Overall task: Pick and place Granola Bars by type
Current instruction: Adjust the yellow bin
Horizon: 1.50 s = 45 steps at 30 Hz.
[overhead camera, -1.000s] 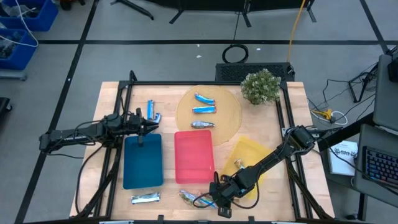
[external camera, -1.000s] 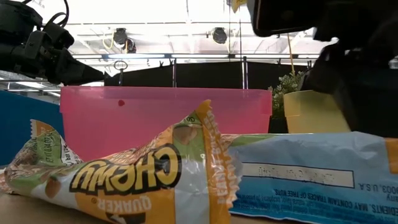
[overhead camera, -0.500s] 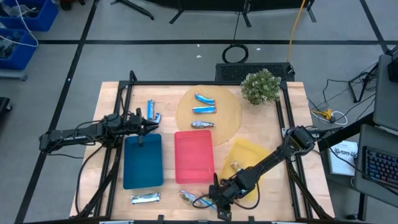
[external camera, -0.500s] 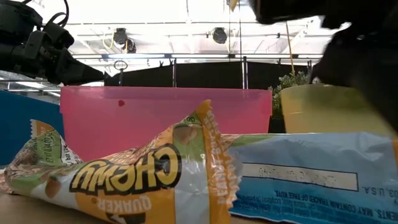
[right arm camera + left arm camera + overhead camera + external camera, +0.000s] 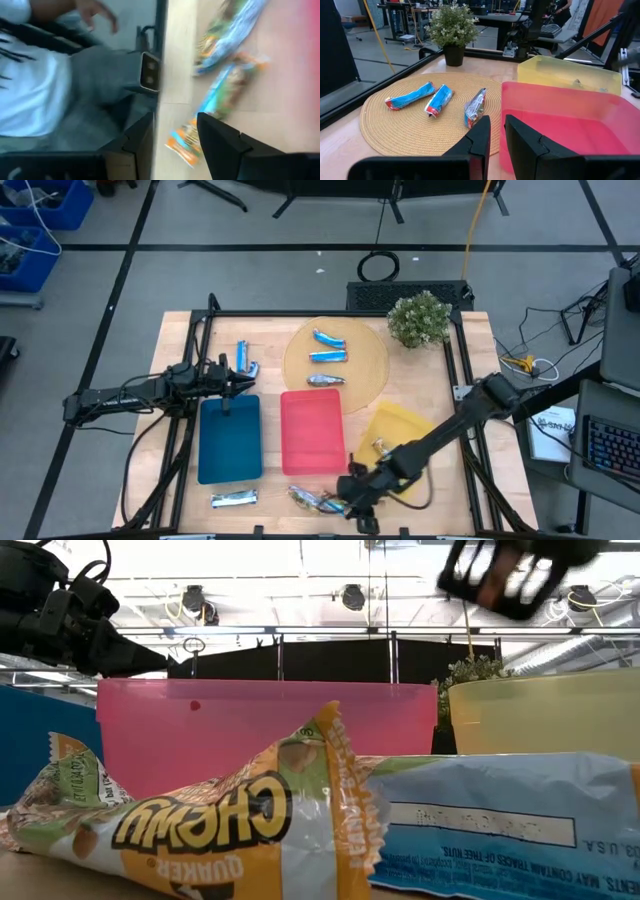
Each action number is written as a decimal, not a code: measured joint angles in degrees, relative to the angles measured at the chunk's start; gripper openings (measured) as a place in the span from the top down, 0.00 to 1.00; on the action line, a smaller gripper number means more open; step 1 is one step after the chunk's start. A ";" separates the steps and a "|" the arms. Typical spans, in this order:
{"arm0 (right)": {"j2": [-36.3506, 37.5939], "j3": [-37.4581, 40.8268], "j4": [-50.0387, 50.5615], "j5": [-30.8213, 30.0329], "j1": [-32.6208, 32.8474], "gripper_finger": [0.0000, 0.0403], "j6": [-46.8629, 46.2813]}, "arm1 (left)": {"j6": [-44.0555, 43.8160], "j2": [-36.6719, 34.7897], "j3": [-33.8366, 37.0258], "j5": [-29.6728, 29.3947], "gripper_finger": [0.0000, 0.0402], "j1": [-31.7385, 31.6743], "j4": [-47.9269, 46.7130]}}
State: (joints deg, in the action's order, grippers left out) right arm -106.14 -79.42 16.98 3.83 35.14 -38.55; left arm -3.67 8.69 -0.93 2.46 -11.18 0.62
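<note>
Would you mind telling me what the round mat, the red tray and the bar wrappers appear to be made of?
The round mat looks like woven straw or a similar fibre, matte, with concentric ribs. The red tray seems translucent plastic, smooth with a soft sheen; light passes through its wall. The bar wrappers look like thin printed foil or plastic film: glossy, creased, with crimped ends.

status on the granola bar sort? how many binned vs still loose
Early. Two bars lie in the yellow tray; the red tray and blue tray look empty. In hand: the right gripper hovers at the front-edge bars, jaws open, holding nothing. Left gripper waits at the blue tray's far end. Loose: three on the woven mat, two behind the blue tray, one silver bar and two others in front.
</note>
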 joint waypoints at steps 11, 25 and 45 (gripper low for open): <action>21.69 19.01 11.48 -32.01 6.81 0.65 -7.39 | 0.01 -0.02 0.00 0.00 0.84 0.00 0.00; 39.78 44.04 14.01 -17.09 -0.70 0.98 -14.62 | 0.01 0.00 0.00 0.00 0.84 0.00 0.00; 40.21 44.09 47.14 -15.97 -12.31 1.00 -19.26 | 0.01 -0.01 0.00 0.00 0.84 0.00 0.00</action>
State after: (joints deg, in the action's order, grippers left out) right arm -65.93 -35.33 64.12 -12.14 22.84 -57.81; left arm -3.66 8.68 -0.93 2.46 -11.18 0.62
